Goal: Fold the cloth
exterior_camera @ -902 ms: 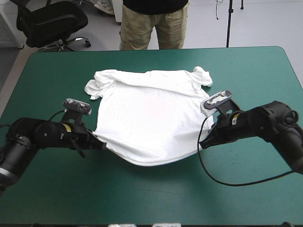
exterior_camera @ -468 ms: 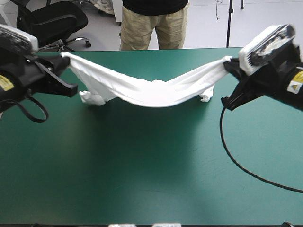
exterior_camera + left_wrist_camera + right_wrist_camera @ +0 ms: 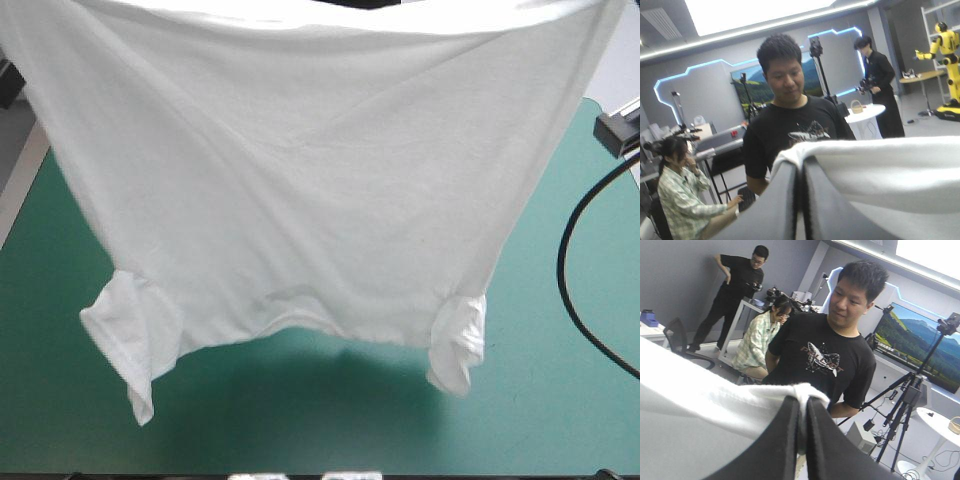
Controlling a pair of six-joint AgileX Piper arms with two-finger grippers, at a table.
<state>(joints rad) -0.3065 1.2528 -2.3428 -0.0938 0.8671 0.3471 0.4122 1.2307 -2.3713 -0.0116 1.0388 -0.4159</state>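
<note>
Holding how many things now? the operator asks.

One thing only, I answer: one white T-shirt (image 3: pixel 300 180). It hangs lifted over the table (image 3: pixel 560 410), spread out as a wide sheet.

And your grippers, how many are working?

Both, so two. My left gripper (image 3: pixel 801 172) has its two black fingers (image 3: pixel 772 210) pressed together, with a white fold of the T-shirt pinched between them at the tips. My right gripper (image 3: pixel 802 412) is the same: two black fingers (image 3: pixel 832 455) nearly meeting, and the rolled hem caught in the thin slit between them. From each pinch the cloth runs away to one side as a smooth white band.

Where is the T-shirt compared with the table?

It is above the table, and its upper edge is pulled nearly straight from the left side of the table to the right side. It hides the middle and the far part of the table. The teal-green cover shows only along the near edge and at the two sides.

How many sleeves can you count?

Two. One sleeve (image 3: pixel 130 345) hangs toward the left side of the table, and the other sleeve (image 3: pixel 460 345) hangs toward the right side. They are the lowest parts of the cloth. A shadow lies on the cover under them, but I cannot tell whether they touch the table.
</note>
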